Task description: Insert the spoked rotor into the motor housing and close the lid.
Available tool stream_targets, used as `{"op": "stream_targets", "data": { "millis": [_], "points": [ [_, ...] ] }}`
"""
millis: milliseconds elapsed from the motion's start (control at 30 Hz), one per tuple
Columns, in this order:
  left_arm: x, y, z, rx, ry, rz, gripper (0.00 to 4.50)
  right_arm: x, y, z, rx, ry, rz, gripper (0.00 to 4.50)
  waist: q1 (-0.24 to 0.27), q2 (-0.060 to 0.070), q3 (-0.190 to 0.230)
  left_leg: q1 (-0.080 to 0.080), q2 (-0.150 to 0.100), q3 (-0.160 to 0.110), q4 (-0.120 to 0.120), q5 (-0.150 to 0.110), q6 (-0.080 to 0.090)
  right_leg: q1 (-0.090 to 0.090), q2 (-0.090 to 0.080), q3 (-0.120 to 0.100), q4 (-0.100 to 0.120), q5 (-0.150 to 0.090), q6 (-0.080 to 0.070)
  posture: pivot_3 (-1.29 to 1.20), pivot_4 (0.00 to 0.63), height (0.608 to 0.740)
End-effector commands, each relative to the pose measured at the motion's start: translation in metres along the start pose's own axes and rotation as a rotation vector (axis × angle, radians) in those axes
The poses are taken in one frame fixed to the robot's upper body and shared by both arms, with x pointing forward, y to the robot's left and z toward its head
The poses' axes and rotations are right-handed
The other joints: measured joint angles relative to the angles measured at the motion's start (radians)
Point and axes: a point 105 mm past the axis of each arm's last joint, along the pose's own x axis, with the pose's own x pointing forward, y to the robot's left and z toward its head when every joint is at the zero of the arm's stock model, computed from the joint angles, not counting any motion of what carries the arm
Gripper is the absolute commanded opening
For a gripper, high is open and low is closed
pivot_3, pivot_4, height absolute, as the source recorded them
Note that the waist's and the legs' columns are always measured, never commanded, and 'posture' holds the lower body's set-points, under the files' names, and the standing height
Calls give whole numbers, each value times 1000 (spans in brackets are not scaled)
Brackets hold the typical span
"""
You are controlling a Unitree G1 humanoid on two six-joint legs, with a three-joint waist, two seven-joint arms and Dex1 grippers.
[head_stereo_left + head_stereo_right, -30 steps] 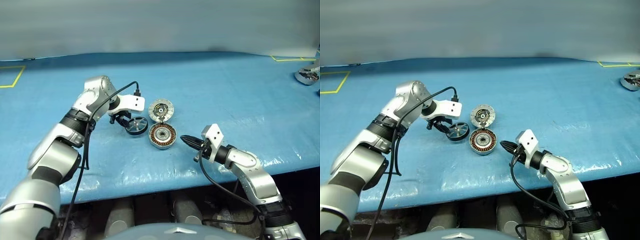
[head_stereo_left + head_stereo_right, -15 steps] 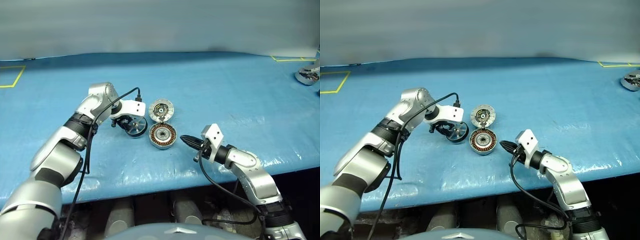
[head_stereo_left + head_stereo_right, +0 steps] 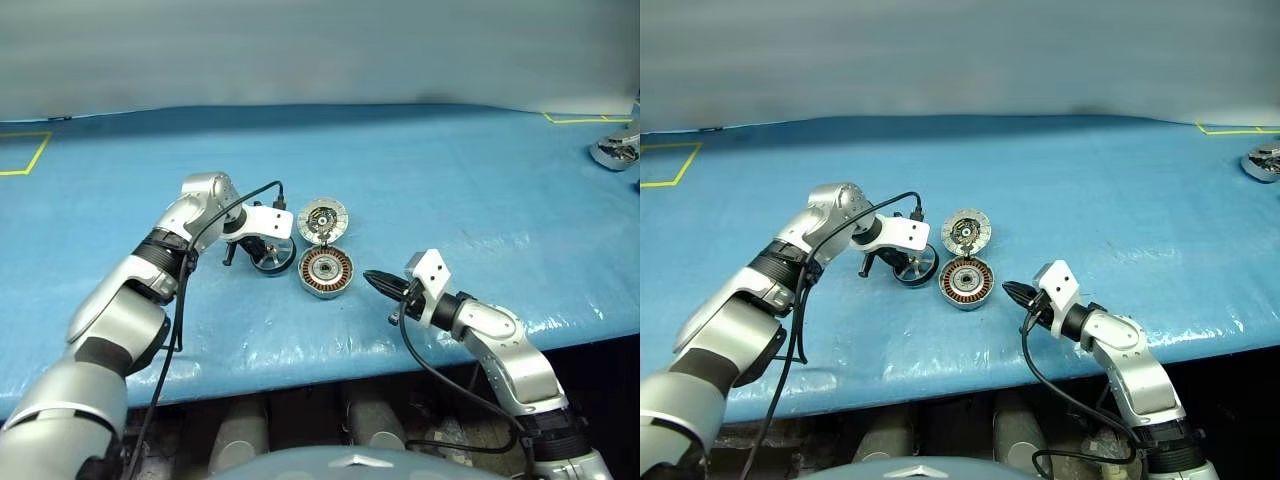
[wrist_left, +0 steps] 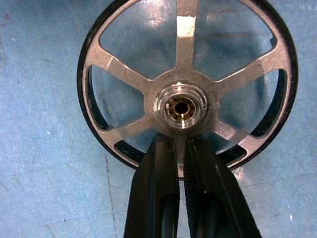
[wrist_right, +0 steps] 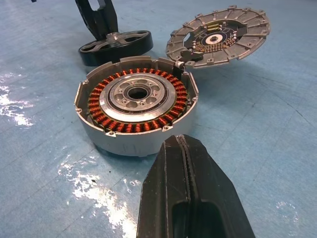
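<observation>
I see the spoked rotor point(image 4: 184, 79) flat on the blue table cover point(image 3: 450, 170), just left of the motor housing point(image 3: 325, 272). My left gripper point(image 4: 181, 148) has its fingers pinched on one spoke beside the hub. The housing holds only its copper windings; the lid point(image 5: 218, 37) leans tilted on its far rim. My right gripper point(image 3: 372, 279), closed and empty, sits near the housing's right.

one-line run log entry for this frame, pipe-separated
left gripper: shut on spoked rotor spoke | right gripper: shut, idle near motor housing | lid: open | rotor not inserted
</observation>
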Motion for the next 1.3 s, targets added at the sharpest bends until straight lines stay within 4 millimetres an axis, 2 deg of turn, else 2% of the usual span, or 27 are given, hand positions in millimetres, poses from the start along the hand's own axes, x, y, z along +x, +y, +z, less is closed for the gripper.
{"op": "stream_targets", "data": {
  "millis": [33,300,433,667,1067,1300],
  "points": [
    [-8,9,-4,-16,-72,92,59,-1,-6,7,-17,-35,-24,0,0,0,0,0,0,0,0,0,0,0,0,0,0,0,0,0,150,740],
    [-23,13,-4,-32,-298,205,59,4,-12,5,-15,-74,-59,0,1,0,0,0,0,0,0,0,0,0,0,0,0,0,0,0,150,740],
    [-28,12,-1,-59,-415,245,59,5,-7,-3,29,-81,-49,0,1,0,0,0,0,0,0,0,0,0,0,0,0,0,0,0,150,740],
    [-34,1,15,-99,-564,125,59,6,-3,-8,42,-100,-59,0,1,0,0,0,0,0,0,0,0,0,0,0,0,0,0,0,150,740],
    [-38,13,63,60,-569,49,59,4,0,-19,51,-94,-72,0,3,0,0,0,0,0,1,0,0,1,0,0,0,0,0,0,150,740],
    [-28,10,76,157,-508,-21,59,3,1,-20,62,-99,-96,0,-2,0,0,1,0,0,0,0,0,1,0,0,0,0,0,0,150,740]
  ]
}}
